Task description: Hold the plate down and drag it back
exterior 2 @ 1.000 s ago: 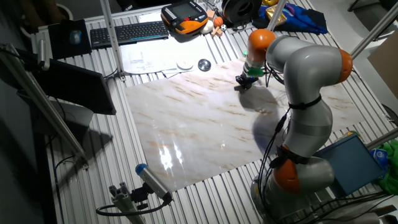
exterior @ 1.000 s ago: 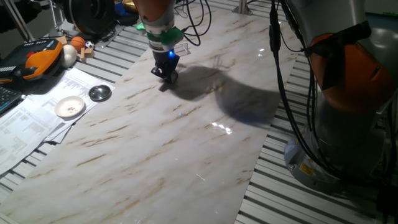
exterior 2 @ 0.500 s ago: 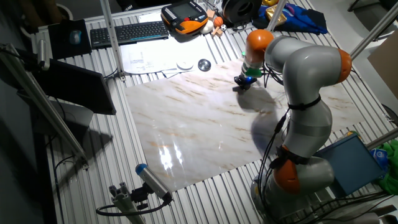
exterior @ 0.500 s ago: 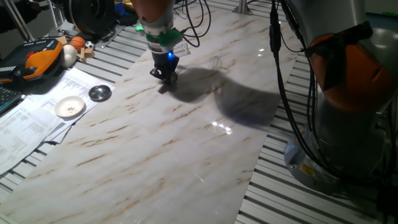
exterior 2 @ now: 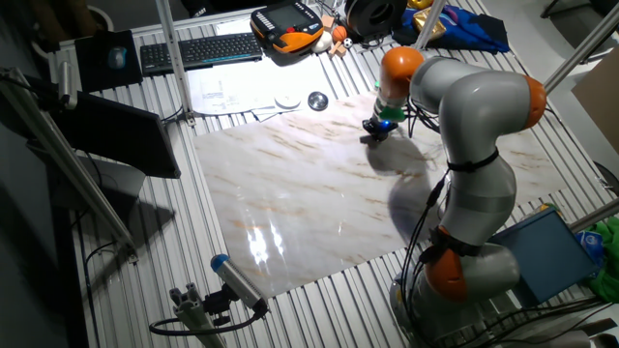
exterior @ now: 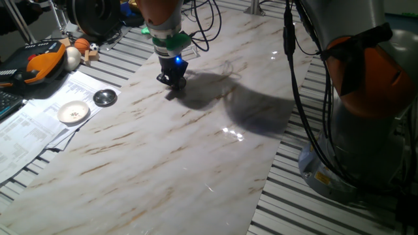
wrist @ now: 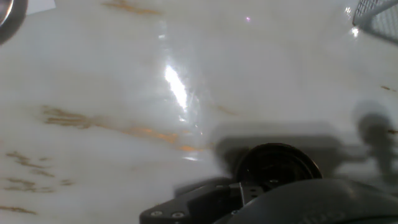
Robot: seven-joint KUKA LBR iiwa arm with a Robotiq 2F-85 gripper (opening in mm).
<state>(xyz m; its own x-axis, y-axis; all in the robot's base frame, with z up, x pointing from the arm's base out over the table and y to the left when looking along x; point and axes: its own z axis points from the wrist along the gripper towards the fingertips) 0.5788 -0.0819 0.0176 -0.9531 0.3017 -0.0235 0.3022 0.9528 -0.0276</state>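
Note:
The plate is a very small round dark disc tilted on edge at my gripper's fingertips. It shows in the hand view just under and ahead of the gripper body. My gripper stands upright with the plate at its tip, fingers together, at the far left part of the board. In one fixed view the plate shows beside the tip. The gripper also shows in the other fixed view. Its dark fingers fill the bottom of the hand view.
A larger dark silver-rimmed disc and a white shallow dish lie on papers left of the board. An orange pendant, balls and cables lie behind. A keyboard is further off. The robot base stands at the right.
My gripper has slid a little to the left across the board with the plate at its tip. Nothing else has moved.

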